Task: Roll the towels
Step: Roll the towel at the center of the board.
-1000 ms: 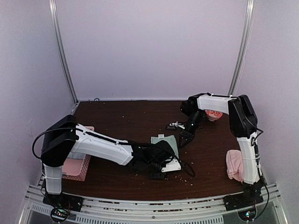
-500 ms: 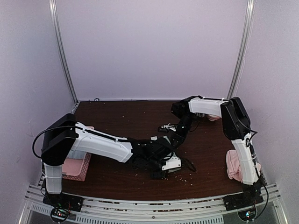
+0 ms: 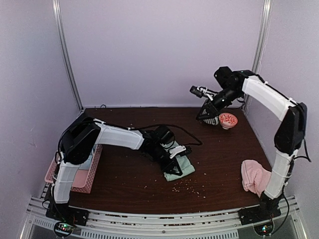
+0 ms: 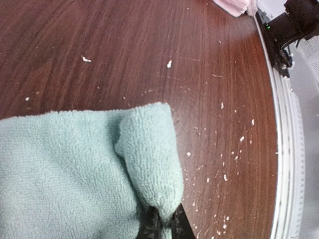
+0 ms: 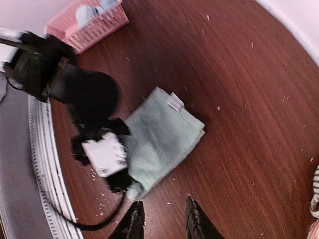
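The pale mint green towel (image 3: 182, 166) lies folded on the brown table (image 3: 124, 124) near the middle. My left gripper (image 3: 170, 168) is low at its near left corner. In the left wrist view that gripper (image 4: 163, 224) is shut on a raised fold of the mint towel (image 4: 75, 169). The light pink towel (image 3: 253, 176) lies bunched at the near right, by the right arm's base. My right gripper (image 3: 202, 117) hangs high over the back right, open and empty. The right wrist view shows the gripper (image 5: 163, 219) well above the mint towel (image 5: 164, 130).
A striped mug (image 3: 228, 120) stands at the back right, just beside the right gripper. A pink basket (image 3: 79, 174) with pale blue cloths (image 5: 92, 11) sits at the near left edge. Crumbs are scattered on the table. The metal rail (image 4: 291, 149) runs along the front edge.
My right arm has lifted off the mint towel and swung up to the back right. My left arm has turned and now pinches a fold at the towel's corner; the towel lies more folded.
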Controlling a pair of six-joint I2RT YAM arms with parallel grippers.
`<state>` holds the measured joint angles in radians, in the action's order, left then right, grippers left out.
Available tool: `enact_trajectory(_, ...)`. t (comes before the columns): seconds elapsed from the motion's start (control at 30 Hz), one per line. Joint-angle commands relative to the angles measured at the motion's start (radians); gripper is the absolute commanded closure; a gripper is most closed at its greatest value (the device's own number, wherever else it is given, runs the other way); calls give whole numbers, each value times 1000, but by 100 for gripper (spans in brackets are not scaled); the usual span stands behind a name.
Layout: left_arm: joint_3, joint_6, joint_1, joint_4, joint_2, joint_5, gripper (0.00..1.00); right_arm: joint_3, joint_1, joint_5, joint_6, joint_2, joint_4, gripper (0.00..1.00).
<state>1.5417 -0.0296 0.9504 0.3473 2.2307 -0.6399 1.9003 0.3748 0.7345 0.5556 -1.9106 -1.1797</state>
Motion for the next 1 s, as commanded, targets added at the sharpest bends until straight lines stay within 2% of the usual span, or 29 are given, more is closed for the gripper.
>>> enact_trajectory(0.0, 94, 101, -27, 113, 109, -210, 99, -60, 16, 228, 88, 175, -26, 67)
enact_trajectory(0.07, 119, 130, -49, 137, 144, -256, 100, -56, 29, 293, 271, 212, -155, 66)
enact_trajectory(0.17, 147, 169, -78, 159, 185, -313, 100, -170, 71, 280, 386, 302, -160, 64)
enact_trajectory(0.27, 183, 171, -92, 205, 223, -331, 100, -329, 166, 119, 335, 392, -14, 61)
enact_trajectory(0.4, 203, 169, -99, 236, 246, -316, 100, -498, 297, -134, 292, 402, 120, 63)
enact_trajectory(0.5, 206, 166, -101, 249, 252, -294, 100, -674, 365, -300, 272, 439, 316, 64)
enact_trajectory(0.63, 210, 169, -104, 253, 256, -275, 97, -771, 402, -416, 286, 364, 458, 60)
enact_trajectory(0.73, 211, 167, -106, 253, 259, -277, 96, -776, 426, -475, 275, 276, 510, 59)
enact_trajectory(0.8, 209, 164, -106, 255, 259, -281, 95, -764, 430, -482, 256, 241, 534, 59)
enact_trajectory(0.97, 200, 162, -107, 256, 259, -286, 94, -788, 453, -490, 283, 212, 610, 51)
